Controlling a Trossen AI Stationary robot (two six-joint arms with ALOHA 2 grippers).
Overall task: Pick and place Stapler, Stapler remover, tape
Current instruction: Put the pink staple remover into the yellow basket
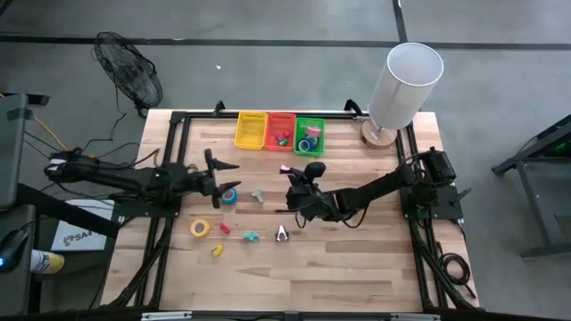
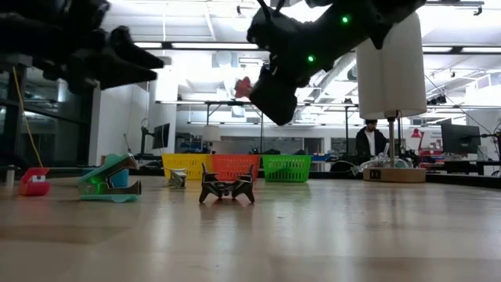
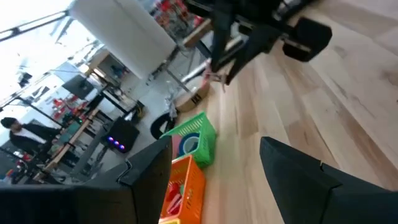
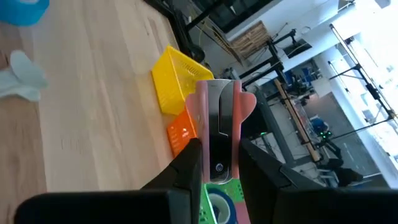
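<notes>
My right gripper (image 1: 293, 175) hangs over the table's middle, shut on a pink stapler remover with metal jaws. My left gripper (image 1: 221, 169) hovers open to its left, above a blue tape roll (image 1: 229, 194), with nothing between its fingers (image 3: 149, 171). On the wood lie a yellow tape roll (image 1: 200, 228), a teal stapler (image 2: 109, 185), a black stapler remover (image 2: 227, 186) and a pale remover (image 1: 257, 194). Another blue roll (image 1: 305, 144) sits in the green basket (image 1: 310, 125). My right gripper pinches the pink stapler remover by its two long sides (image 4: 200, 158) between the two fingers, at one end of it. The stapler remover lies along the fingers and sticks out beyond their tips (image 2: 244, 88). It is lifted clear of the table.
Yellow (image 1: 252, 130), orange (image 1: 280, 120) and green baskets stand in a row at the far edge. A white cylinder on a wooden base (image 1: 401, 85) stands at the far right corner. Small red (image 1: 225, 228) and yellow (image 1: 217, 250) items lie near the yellow roll. Bare wood lies toward the near edge.
</notes>
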